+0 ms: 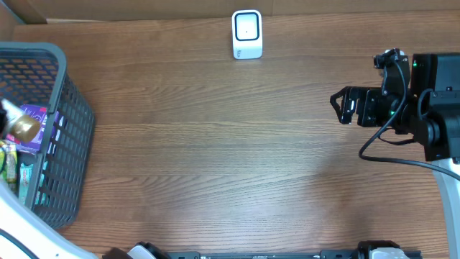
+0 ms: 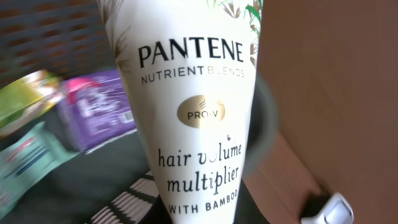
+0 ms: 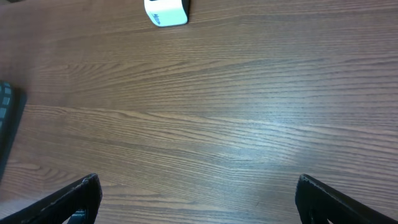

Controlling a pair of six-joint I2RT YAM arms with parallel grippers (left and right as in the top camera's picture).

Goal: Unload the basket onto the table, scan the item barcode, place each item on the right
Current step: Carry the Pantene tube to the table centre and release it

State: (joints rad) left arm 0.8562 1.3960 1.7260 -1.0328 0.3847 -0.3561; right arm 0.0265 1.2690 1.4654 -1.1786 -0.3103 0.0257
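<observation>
A white Pantene tube (image 2: 199, 106) fills the left wrist view, label toward the camera, rising from where my left gripper's jaws are; the black fingertips show at the bottom edge. From above, the tube (image 1: 8, 113) with its gold cap (image 1: 26, 129) hangs over the grey basket (image 1: 75, 108) at the far left edge. No barcode shows on the tube. The white scanner (image 1: 246, 34) stands at the back middle of the table and also shows as scanner (image 3: 166, 12) and scanner (image 2: 329, 211). My right gripper (image 1: 343, 106) hovers open at the right, right gripper (image 3: 199, 190) with only bare wood between its fingers.
The basket holds a purple pack (image 2: 99, 106), a green pack (image 2: 25, 93) and a teal pack (image 2: 25, 162). Cardboard runs along the table's back edge (image 1: 144, 8). A black cable (image 1: 392, 155) loops from the right arm.
</observation>
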